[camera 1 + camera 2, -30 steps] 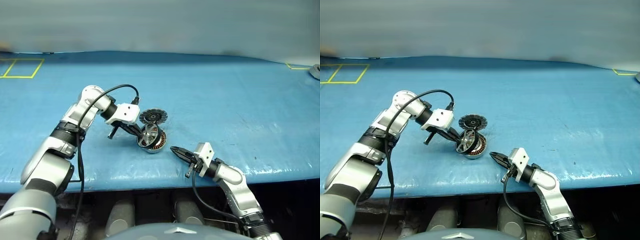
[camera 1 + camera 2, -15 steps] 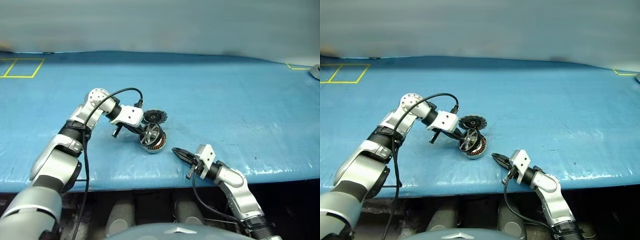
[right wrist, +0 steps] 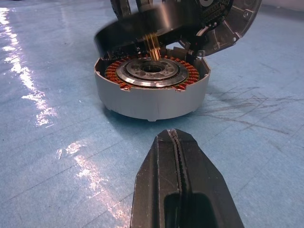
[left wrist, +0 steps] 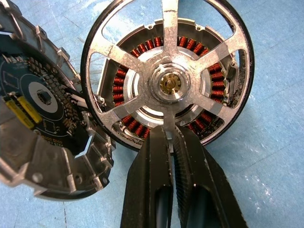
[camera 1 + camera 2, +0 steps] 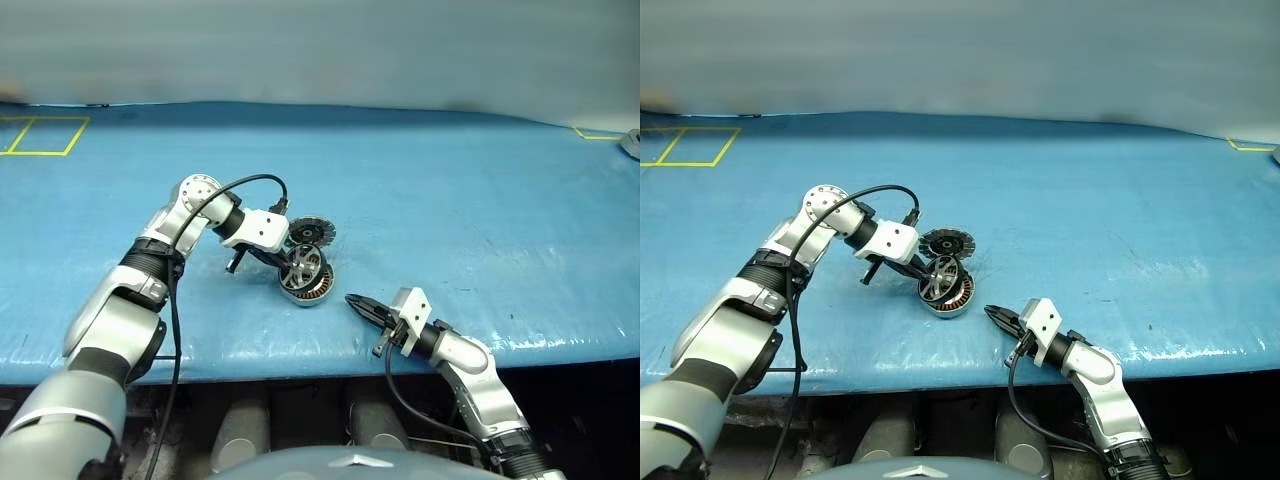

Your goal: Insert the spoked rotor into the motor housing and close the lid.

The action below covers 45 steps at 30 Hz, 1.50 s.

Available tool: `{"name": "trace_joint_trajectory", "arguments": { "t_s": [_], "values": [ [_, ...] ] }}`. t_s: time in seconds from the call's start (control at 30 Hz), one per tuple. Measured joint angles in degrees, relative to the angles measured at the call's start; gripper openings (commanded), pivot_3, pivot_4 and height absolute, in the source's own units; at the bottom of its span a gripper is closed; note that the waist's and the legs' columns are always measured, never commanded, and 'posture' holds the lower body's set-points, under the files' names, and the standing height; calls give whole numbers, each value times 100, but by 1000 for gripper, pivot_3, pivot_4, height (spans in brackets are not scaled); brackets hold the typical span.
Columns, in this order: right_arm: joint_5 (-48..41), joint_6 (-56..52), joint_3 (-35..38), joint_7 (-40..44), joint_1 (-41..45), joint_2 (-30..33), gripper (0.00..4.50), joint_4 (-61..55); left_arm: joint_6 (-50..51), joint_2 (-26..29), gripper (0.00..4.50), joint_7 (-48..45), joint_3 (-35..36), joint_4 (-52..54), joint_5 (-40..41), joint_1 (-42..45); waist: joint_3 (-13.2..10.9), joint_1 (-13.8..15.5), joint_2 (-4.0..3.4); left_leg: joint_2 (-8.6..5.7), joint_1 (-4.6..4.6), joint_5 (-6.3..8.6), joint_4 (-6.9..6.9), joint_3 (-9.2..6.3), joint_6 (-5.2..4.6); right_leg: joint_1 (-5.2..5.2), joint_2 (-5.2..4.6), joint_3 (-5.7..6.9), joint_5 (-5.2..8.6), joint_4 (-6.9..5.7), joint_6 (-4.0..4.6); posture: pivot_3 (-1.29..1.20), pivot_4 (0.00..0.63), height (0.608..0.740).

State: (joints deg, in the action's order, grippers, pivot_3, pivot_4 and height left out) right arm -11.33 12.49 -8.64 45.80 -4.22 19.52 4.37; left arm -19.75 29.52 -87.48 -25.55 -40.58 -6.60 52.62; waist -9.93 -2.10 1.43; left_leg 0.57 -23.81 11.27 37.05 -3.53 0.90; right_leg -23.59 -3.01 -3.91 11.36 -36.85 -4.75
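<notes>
1. The left gripper (image 5: 291,262) reaches down and rightward to the rotor (image 4: 167,76), the dark-rimmed wheel with silver spokes. In the left wrist view its two black fingers (image 4: 153,180) stand only a narrow slit apart, with one silver spoke of the rotor between their tips; whether they press on it cannot be told.
2. The rotor is tilted over the housing (image 3: 151,90), one edge raised and the other low on the cup's rim, so it is not seated. Its brass shaft (image 3: 153,46) slants down toward the centre hole of the housing.
3. The housing sits flat on the blue table (image 5: 450,200) near the front edge, mouth upward, its copper windings (image 3: 111,72) showing around the inner ring.
4. The lid (image 5: 307,232) is swung open behind the housing, leaning back from the joined edge. The left wrist view shows its inner face with a dark circuit board (image 4: 28,102).
5. In the right wrist view the upper part of the rotor and lid is blurred and cut off by the picture's edge; in the head views the left gripper's tips blend into the rotor.
6. The right gripper (image 5: 352,300) hangs just off the table near the housing but apart from it, fingers pressed together and empty, pointing level at the housing's side.
</notes>
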Motion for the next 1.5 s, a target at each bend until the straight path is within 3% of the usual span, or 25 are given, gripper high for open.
{"name": "trace_joint_trajectory", "arguments": {
  "t_s": [0.37, 0.67, 1.03, 1.5],
  "values": [
    [65, 15, 0, -107, 0, 0, 0, 2, -183, -10, 743, 120, 96, 1, 102, -1, 0, 0, 0, 0, 0, 0, 0, 0, 0, -1, 0, 0, 0, 0, 0, 0, 150, 740],
    [45, -11, 9, -119, 65, 1, 0, 4, 511, 85, 743, 4, 536, 735, 745, -309, -1, -12, -1, 1, 1, 0, -2, -1, 0, -1, 0, 0, 0, -1, 0, 0, 150, 740],
    [-338, -452, 197, -247, 235, -53, 0, -110, 1607, 354, 743, 463, 1168, 2250, 1475, -1904, -3, -21, -7, 5, 5, 0, -4, 1, 0, -1, 0, 0, 0, -1, 1, 0, 150, 740],
    [-479, -944, 172, -199, 796, -123, 0, -297, 1759, 225, 743, 1498, 1730, 2661, 1904, -3287, -6, 1, -11, 4, 4, 0, -13, 1, 1, -6, -3, 3, 1, 1, 4, 0, 150, 740]
  ]
}}
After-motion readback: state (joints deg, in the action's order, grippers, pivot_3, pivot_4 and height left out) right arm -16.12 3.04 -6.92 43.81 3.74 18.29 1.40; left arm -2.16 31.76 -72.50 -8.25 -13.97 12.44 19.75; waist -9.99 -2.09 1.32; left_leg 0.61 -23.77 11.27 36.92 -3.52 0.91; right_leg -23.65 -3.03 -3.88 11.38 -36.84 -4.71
